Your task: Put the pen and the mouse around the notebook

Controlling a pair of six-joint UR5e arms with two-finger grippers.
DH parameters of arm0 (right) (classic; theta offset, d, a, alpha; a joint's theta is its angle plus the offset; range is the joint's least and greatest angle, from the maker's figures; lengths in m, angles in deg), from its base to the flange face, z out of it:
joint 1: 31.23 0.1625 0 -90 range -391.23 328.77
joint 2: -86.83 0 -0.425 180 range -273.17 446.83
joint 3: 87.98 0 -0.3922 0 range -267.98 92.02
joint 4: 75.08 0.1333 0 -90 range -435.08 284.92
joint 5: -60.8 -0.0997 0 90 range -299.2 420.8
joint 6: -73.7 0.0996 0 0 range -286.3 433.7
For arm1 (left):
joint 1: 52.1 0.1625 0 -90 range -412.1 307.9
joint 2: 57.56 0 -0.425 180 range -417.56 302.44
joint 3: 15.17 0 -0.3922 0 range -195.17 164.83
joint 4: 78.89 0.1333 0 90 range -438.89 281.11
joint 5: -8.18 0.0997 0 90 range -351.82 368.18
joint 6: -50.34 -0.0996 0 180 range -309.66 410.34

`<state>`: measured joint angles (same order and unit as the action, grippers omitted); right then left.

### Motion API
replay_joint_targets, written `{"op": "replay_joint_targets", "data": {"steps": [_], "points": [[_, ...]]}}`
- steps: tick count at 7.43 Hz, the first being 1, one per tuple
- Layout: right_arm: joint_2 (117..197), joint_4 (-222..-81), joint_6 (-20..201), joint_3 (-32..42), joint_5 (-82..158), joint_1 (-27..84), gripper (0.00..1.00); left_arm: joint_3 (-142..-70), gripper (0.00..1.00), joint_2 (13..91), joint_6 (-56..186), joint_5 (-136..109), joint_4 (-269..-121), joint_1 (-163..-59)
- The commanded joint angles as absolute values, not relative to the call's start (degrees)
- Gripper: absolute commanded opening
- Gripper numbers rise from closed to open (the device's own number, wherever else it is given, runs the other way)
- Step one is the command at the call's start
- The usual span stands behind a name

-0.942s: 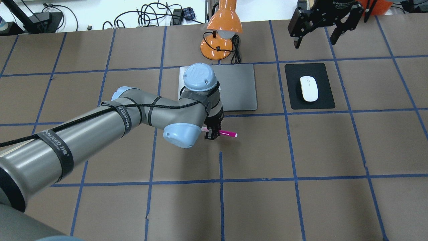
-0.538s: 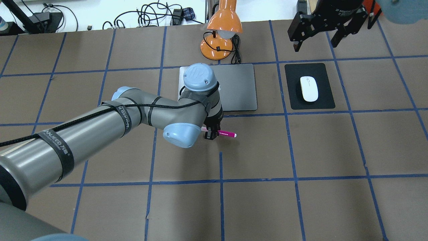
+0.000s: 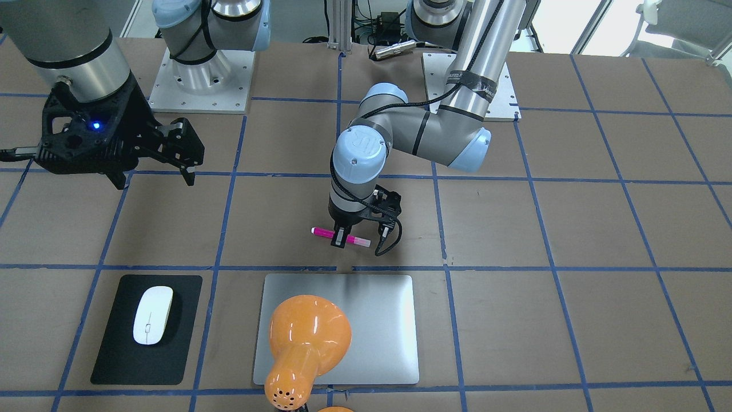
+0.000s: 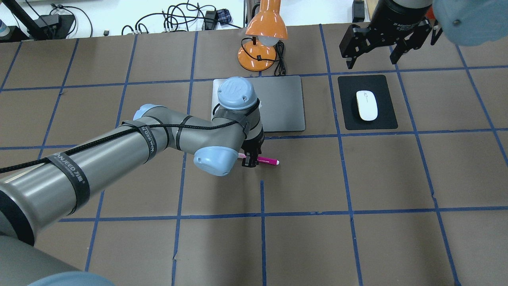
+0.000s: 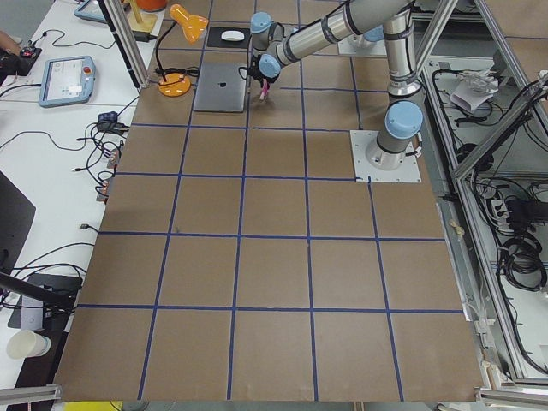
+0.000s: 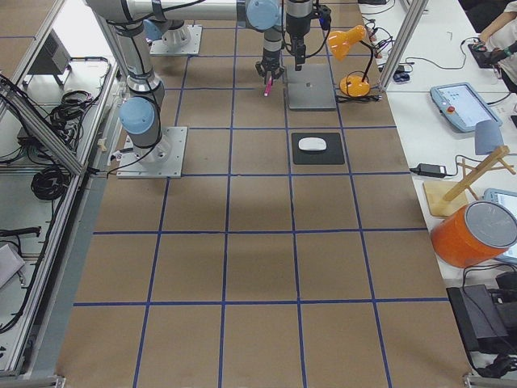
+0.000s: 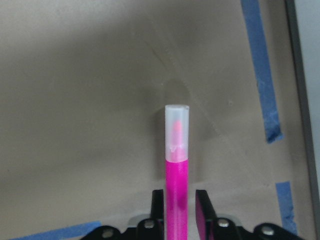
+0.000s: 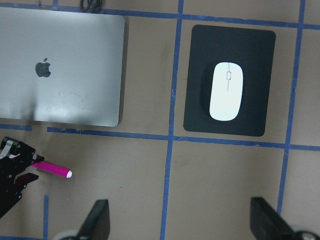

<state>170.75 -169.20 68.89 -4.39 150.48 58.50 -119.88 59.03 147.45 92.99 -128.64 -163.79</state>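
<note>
pen (image 4: 268, 160): slim magenta stick with a pale, see-through cap end; lies level, loose between the left pincer's opening fingers, just off the notebook's robot-side edge and parallel to it, not touching.
mouse (image 4: 366, 105): white oval with a thin grey centre line, flat on a black mat (image 4: 387, 119), apart from the notebook.
notebook (image 4: 281, 103): closed silver-grey rectangle with rounded corners, flat on the tabletop (image 4: 377, 174).

Matt metal notebook (image 8: 75, 70), glossy plastic mouse (image 8: 226, 91)

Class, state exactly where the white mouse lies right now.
In the overhead view the mouse lies on the black mat, right of the notebook and apart from it, with the open right tool hovering just beyond it.
</note>
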Motion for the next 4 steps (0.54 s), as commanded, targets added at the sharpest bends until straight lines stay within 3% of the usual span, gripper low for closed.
{"op": "replay_joint_targets", "data": {"steps": [1, 4], "points": [[169.37, -163.97, 69.57, -8.24, 152.63, 58.51, 1.0, -119.85, 1.0, 58.64, 138.66, 93.26, -129.16, -162.85], [168.48, -162.79, 69.57, -8.88, 150.8, 58.51, 1.0, -119.33, 1.0, 55.13, 109.82, 92.73, -130.56, -154.08]]}}
